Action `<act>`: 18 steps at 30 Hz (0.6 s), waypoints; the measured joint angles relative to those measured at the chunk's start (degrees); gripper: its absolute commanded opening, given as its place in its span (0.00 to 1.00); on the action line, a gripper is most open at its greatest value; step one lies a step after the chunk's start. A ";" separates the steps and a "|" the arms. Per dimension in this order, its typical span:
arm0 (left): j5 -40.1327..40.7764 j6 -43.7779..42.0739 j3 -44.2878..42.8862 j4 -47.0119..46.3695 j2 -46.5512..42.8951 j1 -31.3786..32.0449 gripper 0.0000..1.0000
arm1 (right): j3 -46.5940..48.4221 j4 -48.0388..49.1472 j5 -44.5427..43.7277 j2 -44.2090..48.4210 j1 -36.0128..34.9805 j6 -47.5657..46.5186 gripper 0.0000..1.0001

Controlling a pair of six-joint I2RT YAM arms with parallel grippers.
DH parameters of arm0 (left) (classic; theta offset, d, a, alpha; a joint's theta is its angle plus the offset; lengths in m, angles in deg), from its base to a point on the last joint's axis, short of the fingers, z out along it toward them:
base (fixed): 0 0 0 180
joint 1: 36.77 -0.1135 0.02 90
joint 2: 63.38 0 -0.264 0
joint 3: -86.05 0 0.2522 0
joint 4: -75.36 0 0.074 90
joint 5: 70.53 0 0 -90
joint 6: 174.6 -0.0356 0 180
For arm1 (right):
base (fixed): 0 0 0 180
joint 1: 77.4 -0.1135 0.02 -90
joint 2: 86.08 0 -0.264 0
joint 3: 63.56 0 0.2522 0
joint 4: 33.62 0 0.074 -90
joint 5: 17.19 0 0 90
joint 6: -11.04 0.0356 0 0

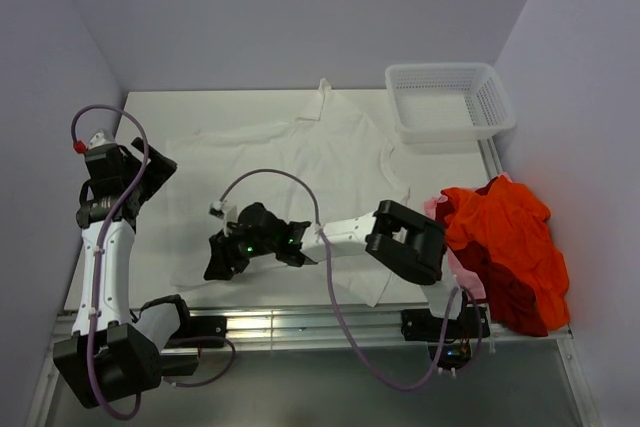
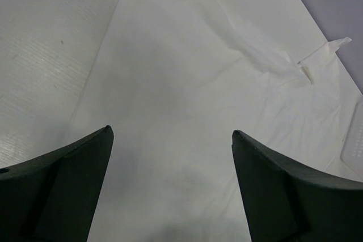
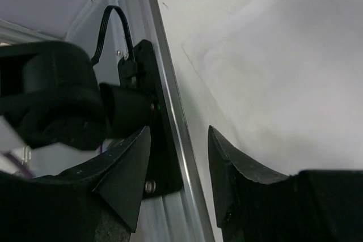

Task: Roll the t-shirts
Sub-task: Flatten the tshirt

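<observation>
A white t-shirt (image 1: 300, 167) lies spread flat on the white table; it also shows in the left wrist view (image 2: 187, 117) and the right wrist view (image 3: 283, 77). A heap of orange-red t-shirts (image 1: 510, 247) lies at the right edge. My left gripper (image 1: 150, 169) is open and empty, raised over the shirt's left side (image 2: 170, 134). My right gripper (image 1: 222, 255) is open and empty, low over the shirt's near left corner by the table's front rail (image 3: 178, 131).
A white plastic mesh basket (image 1: 450, 99) stands at the back right. A metal rail (image 1: 300, 322) runs along the table's near edge. The left arm's base (image 3: 57, 100) sits close beside my right gripper. Purple walls close in the sides and back.
</observation>
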 measured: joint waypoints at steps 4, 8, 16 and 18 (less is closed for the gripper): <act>-1.66 1.49 1.42 -1.36 1.29 -0.02 0.90 | -9.99 0.96 -1.90 9.44 4.35 2.01 0.44; -4.76 5.20 6.45 -5.40 3.08 0.09 0.89 | -17.44 -4.66 -10.43 21.09 11.10 2.91 0.44; -4.79 12.59 14.69 -14.23 11.39 5.35 0.88 | -31.74 -20.65 -26.97 45.99 17.27 6.82 0.37; -4.33 13.79 14.69 -16.65 15.19 6.73 0.88 | -35.26 -24.48 -29.66 50.99 19.52 7.74 0.29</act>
